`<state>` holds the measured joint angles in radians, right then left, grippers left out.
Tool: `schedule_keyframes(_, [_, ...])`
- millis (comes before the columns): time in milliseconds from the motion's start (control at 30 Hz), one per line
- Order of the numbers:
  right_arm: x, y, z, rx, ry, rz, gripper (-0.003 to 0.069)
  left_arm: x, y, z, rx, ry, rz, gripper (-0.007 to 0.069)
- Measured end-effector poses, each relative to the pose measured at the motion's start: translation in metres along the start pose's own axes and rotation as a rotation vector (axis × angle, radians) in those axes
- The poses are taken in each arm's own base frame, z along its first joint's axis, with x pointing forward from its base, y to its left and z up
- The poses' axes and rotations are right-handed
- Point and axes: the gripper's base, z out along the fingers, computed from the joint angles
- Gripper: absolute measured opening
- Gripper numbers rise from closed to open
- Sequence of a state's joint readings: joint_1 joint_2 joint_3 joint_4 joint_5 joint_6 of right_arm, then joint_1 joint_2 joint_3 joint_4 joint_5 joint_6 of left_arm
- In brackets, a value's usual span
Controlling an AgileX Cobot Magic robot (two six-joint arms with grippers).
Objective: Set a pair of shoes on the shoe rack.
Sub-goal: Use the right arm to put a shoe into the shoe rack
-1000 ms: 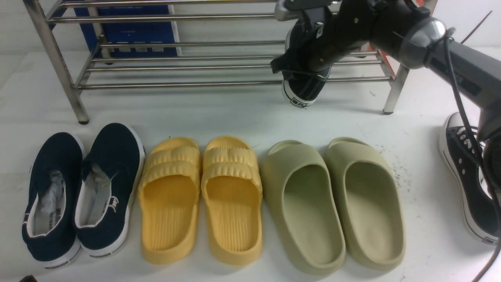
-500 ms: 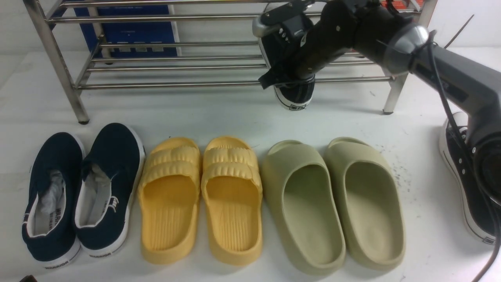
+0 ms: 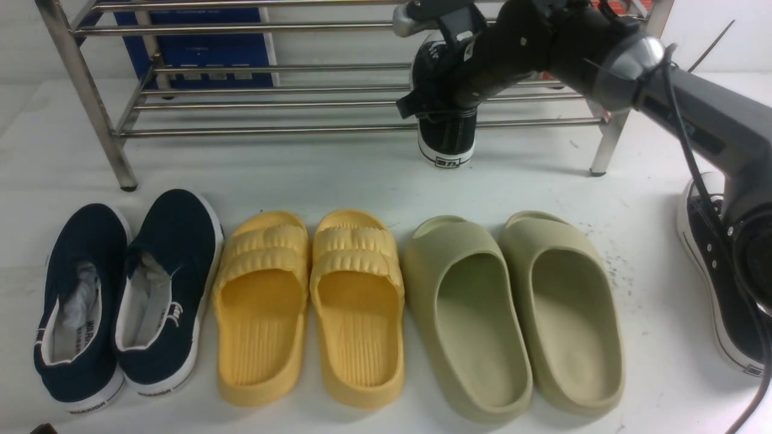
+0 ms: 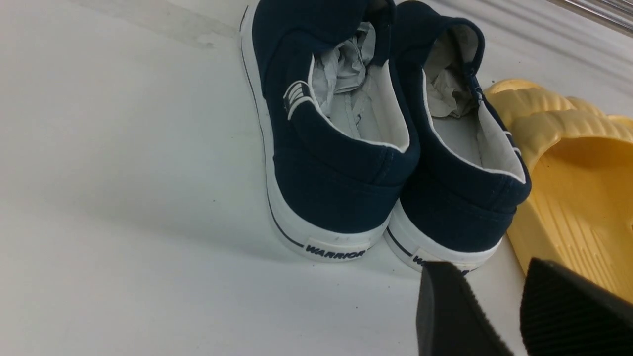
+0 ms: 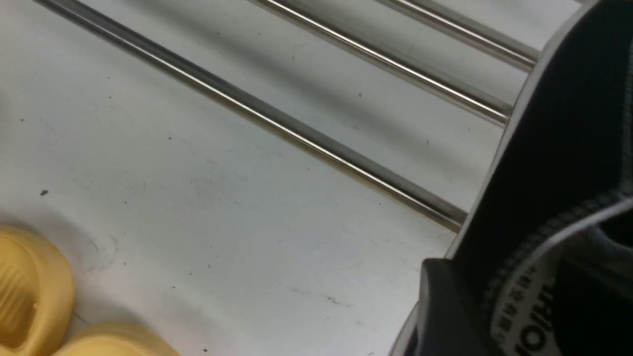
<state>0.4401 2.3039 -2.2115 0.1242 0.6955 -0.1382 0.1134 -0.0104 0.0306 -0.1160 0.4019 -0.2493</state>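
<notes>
We find one black sneaker on the lower tier of the shoe rack, toe pointing in and heel jutting out past the front bar above the counter. The right gripper sits right on top of it, at the shoe's opening. The second sneaker lies on the counter at the far right, well apart from the rack.

The front view gives us the layout but buries the right gripper behind the arm's dark wrist. The right wrist view comes closer. There one black finger stands outside the sneaker's collar, and a printed insole label shows just past it. We cannot tell whether the jaws clamp the collar or merely straddle it.

Only the left wrist view shows the left gripper. Its two fingers are spread with nothing between them, hovering near the heels of the navy slip-ons, with a yellow slipper just beside these.

The second sneaker is cut off by the frame edge and partly covered by the right arm's base and cable.
</notes>
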Motion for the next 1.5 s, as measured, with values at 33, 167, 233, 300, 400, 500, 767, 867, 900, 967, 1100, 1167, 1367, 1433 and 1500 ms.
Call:
schedule_keyframes(33, [0.0, 0.0, 0.0, 0.0, 0.001, 0.0, 0.0349, 0.0, 0.0, 0.0, 0.0, 0.0, 0.0, 0.0238])
schedule_keyframes(167, [-0.007, 0.002, -0.018, -0.009, 0.028, -0.003, 0.0358, 0.0, 0.0, 0.0, 0.0, 0.0, 0.0, 0.0238])
schedule_keyframes(233, [-0.01, 0.003, -0.029, -0.02, 0.055, -0.001, 0.0356, 0.0, 0.0, 0.0, 0.0, 0.0, 0.0, 0.0238])
schedule_keyframes(300, [-0.014, 0.007, -0.05, -0.047, 0.108, 0.008, 0.0344, 0.0, 0.0, 0.0, 0.0, 0.0, 0.0, 0.0238])
schedule_keyframes(400, [-0.016, 0.013, -0.073, -0.092, 0.171, 0.024, 0.0306, 0.0, 0.0, 0.0, 0.0, 0.0, 0.0, 0.0238])
schedule_keyframes(500, [-0.013, 0.016, -0.084, -0.119, 0.238, 0.027, 0.0252, 0.0, 0.0, 0.0, 0.0, 0.0, 0.0, 0.0238])
schedule_keyframes(767, [0.02, 0.015, -0.066, -0.111, 0.44, 0.059, 0.0011, 0.0, 0.0, 0.0, 0.0, 0.0, 0.0, 0.0238])
schedule_keyframes(867, [0.037, 0.012, -0.043, -0.086, 0.444, 0.111, 0.0001, 0.0, 0.0, 0.0, 0.0, 0.0, 0.0, 0.0238])
schedule_keyframes(900, [0.04, 0.012, -0.037, -0.081, 0.438, 0.122, 0.0005, 0.0, 0.0, 0.0, 0.0, 0.0, 0.0, 0.0238])
schedule_keyframes(967, [0.045, 0.011, -0.028, -0.073, 0.422, 0.138, 0.0009, 0.0, 0.0, 0.0, 0.0, 0.0, 0.0, 0.0238])
schedule_keyframes(1100, [0.047, 0.008, -0.008, -0.046, 0.344, 0.165, 0.0014, 0.0, 0.0, 0.0, 0.0, 0.0, 0.0, 0.0238])
schedule_keyframes(1167, [0.048, 0.005, -0.002, -0.027, 0.31, 0.166, 0.0014, 0.0, 0.0, 0.0, 0.0, 0.0, 0.0, 0.0238])
schedule_keyframes(1367, [0.049, 0.001, 0.008, 0.02, 0.257, 0.183, 0.0015, 0.0, 0.0, 0.0, 0.0, 0.0, 0.0, 0.0238])
schedule_keyframes(1433, [0.048, 0.0, 0.01, 0.032, 0.23, 0.181, 0.0018, 0.0, 0.0, 0.0, 0.0, 0.0, 0.0, 0.0238])
schedule_keyframes(1500, [0.047, -0.001, 0.011, 0.037, 0.217, 0.175, 0.0019, 0.0, 0.0, 0.0, 0.0, 0.0, 0.0, 0.0238])
